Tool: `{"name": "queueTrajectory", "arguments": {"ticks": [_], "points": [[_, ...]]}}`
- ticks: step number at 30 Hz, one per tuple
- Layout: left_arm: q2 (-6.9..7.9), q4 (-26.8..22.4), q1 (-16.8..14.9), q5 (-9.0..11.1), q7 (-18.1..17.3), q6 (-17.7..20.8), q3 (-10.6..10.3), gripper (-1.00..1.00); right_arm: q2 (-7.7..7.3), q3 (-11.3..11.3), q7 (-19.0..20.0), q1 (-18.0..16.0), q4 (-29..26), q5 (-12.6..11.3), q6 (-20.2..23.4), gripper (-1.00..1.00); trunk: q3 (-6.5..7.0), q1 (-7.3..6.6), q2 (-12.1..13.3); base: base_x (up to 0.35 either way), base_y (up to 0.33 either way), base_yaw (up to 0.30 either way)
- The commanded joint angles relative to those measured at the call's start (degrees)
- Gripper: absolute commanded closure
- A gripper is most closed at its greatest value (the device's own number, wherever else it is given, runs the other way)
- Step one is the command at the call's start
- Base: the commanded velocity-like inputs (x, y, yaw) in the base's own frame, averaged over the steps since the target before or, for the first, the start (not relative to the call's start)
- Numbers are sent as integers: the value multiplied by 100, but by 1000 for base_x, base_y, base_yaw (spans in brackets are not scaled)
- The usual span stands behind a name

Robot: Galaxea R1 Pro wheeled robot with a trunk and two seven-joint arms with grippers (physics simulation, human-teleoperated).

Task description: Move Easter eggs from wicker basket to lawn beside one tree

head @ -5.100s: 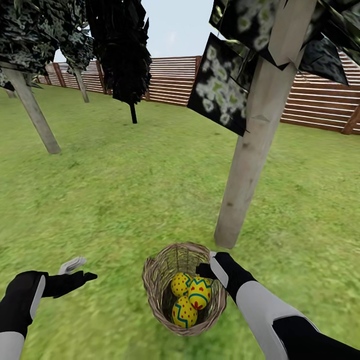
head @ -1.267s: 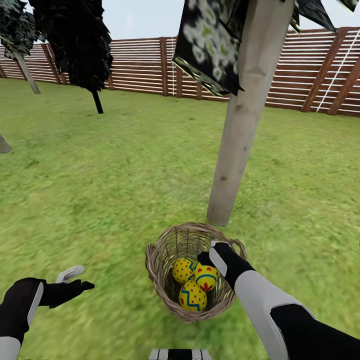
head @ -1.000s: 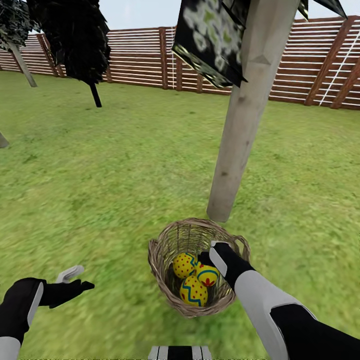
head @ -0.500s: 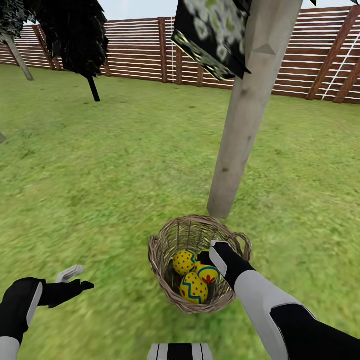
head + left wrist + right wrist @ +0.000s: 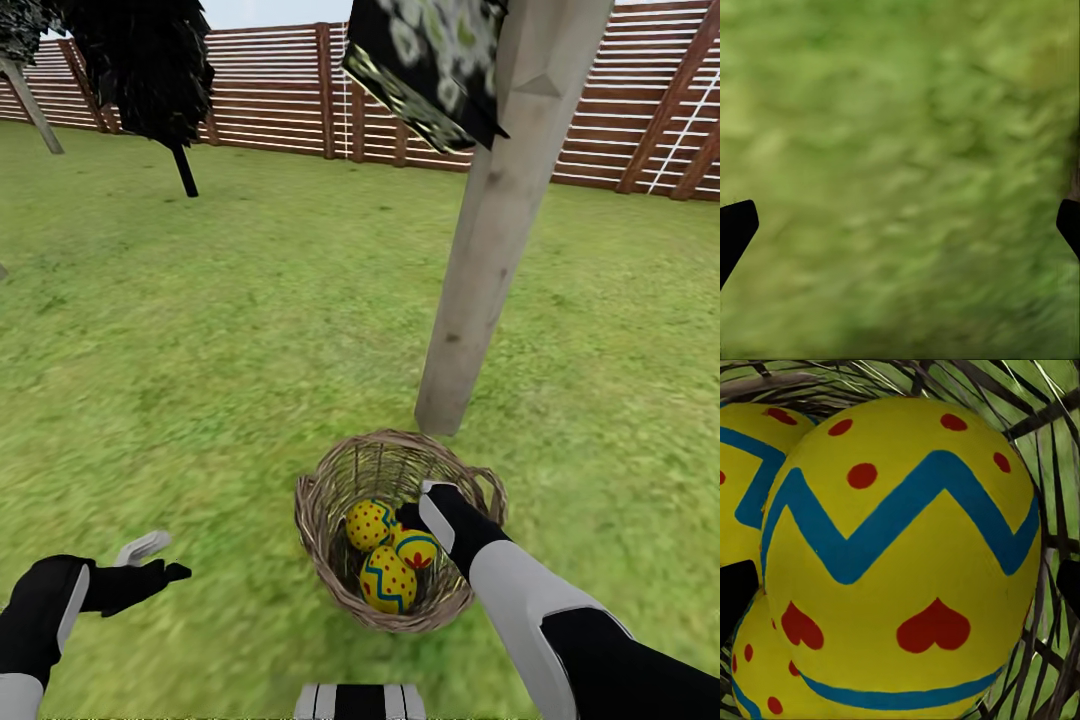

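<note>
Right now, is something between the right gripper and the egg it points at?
Nothing visible. The right gripper is already inside the basket, and the flower egg lies directly between its open fingertips.

Lawn [image 5: 230, 330]: wide, flat, blurry green grass reaching back to a brown slatted fence [image 5: 280, 90]. Standing directly on it: wicker basket [image 5: 325, 545], upright, just beside the foot of a pale grey-beige tree [image 5: 480, 280]; a thin black-trunked tree [image 5: 184, 168] far back; another pale trunk [image 5: 32, 110] at the far left.
</note>
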Motion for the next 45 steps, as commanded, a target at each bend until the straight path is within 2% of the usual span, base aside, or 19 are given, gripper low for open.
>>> {"name": "queueTrajectory", "arguments": {"ticks": [1,3,11,12,32,45], "points": [[1,-4,-4,-51,-51,21,-197,-100,-4,46,-47,-2,-10,-57,24,-100,-27,1,-3,0,0,0],[7,-4,-4,-51,-51,21,-383,-100,-4,43,-47,0,-10,-57,24,-100,-72,6,-6,0,0,0],[28,-4,-4,-50,-50,21,-407,-100,2,41,-39,1,-10,-66,24,-100,-249,27,-17,0,0,0],[28,-5,-4,-50,-50,21,-407,-100,3,41,-33,0,-10,-66,24,100,-249,27,-17,0,0,0],[41,-12,-4,-50,-64,11,-408,-100,-4,41,-12,1,-10,-66,24,100,-293,32,-19,0,0,0],[51,-91,-4,-24,-86,-2,-398,-100,2,41,12,0,-57,-80,32,100,-5,-1,-2,0,0,0]]}}
